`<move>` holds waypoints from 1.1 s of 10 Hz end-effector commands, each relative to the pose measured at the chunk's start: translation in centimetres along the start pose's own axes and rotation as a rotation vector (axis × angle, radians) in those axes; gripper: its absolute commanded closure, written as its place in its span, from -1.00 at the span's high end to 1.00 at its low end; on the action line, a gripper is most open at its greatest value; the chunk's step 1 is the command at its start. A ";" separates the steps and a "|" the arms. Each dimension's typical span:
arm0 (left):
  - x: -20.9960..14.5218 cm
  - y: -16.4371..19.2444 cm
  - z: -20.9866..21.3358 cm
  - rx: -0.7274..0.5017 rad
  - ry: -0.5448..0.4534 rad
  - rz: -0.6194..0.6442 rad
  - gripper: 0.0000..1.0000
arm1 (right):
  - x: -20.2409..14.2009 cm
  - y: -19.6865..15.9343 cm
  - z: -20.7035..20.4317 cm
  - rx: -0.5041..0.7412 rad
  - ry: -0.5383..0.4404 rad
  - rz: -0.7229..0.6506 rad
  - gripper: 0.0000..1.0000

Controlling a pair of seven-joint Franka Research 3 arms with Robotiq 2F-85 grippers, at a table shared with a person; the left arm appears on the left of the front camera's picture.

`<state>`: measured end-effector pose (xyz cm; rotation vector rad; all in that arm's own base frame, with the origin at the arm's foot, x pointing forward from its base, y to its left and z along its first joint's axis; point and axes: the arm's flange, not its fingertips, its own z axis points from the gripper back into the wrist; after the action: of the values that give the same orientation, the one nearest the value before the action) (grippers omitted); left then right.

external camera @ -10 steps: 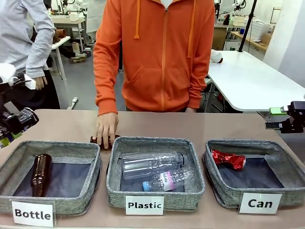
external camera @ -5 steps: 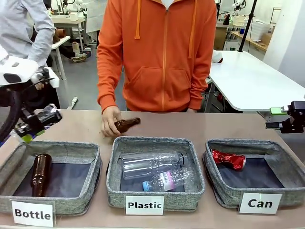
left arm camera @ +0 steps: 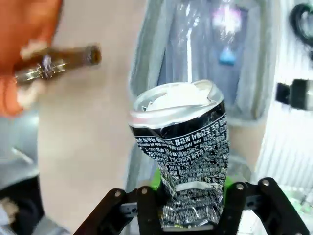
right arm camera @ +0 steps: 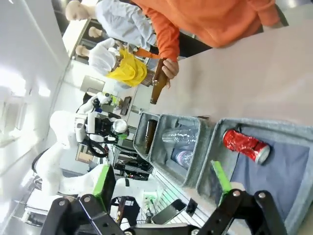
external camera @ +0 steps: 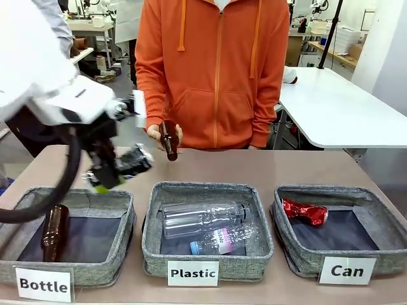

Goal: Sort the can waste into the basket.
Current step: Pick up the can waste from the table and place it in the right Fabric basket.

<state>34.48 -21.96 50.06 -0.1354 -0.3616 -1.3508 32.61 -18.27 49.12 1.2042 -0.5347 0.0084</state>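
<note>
Scanning from the left: Bottle basket [external camera: 121,210] sits at near left, brown bottle [external camera: 54,232] lying along its left side. Left arm [external camera: 44,82] comes in above it; left gripper [external camera: 113,170] hangs over the far right corner of that basket, clamped on the silver can [external camera: 135,159], dark print, dented. Left wrist view has the same can [left arm camera: 188,147] pinched at its lower end between the fingers [left arm camera: 149,215], open top pointing away, the table [left arm camera: 83,147] and Plastic basket under it.

Middle: person in orange hoodie [external camera: 216,70] stands at far side, a hand [external camera: 159,133] holding a second brown bottle [external camera: 168,140] neck towards the baskets, in the air above the far table edge, apart from the left gripper. Plastic basket [external camera: 152,222] at near centre holds two clear bottles [external camera: 203,219], one with a blue cap end.

Right: Can basket [external camera: 381,219] at near right, red can [external camera: 305,213] lying crushed at its far left corner. Right wrist view shows the right gripper [right arm camera: 166,193] with jaws spread wide, nothing between them, off to the side of the Can basket [right arm camera: 215,152], red can [right arm camera: 246,145] visible inside.
</note>
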 end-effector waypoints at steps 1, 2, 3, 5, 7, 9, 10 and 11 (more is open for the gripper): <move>3.1 2.7 -1.7 0.006 -0.026 -0.048 -0.24 | -0.5 -0.3 0.4 -0.078 -0.002 -0.027 1.00; 4.4 2.7 -1.7 -0.056 -0.075 -0.048 -0.24 | -1.2 -0.5 0.2 -0.064 0.035 -0.026 1.00; 6.7 2.2 -2.4 -0.045 -0.108 -0.062 -0.24 | -0.5 0.3 1.2 -0.028 -0.007 -0.009 1.00; 13.4 -0.9 -2.5 -0.064 -0.137 -0.188 -0.24 | -0.5 0.3 1.2 -0.028 -0.007 -0.009 1.00; 16.5 -2.6 -2.7 -0.092 -0.143 -0.250 -0.24 | -0.5 0.3 1.2 -0.028 -0.007 -0.009 1.00; 18.1 -4.7 -2.2 -0.239 -0.220 -0.347 -0.24 | -0.5 0.3 1.2 -0.028 -0.007 -0.009 1.00; 18.9 -6.5 -2.7 -0.337 -0.302 -0.407 -0.24 | -0.5 0.3 1.2 -0.028 -0.007 -0.009 1.00; 19.8 -7.8 -3.3 -0.425 -0.368 -0.443 -0.24 | -0.5 0.3 1.2 -0.028 -0.007 -0.009 1.00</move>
<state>30.91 -43.36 53.27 -0.5487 -0.4635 -1.7861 31.46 -19.17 49.17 1.1659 -0.5193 -0.0115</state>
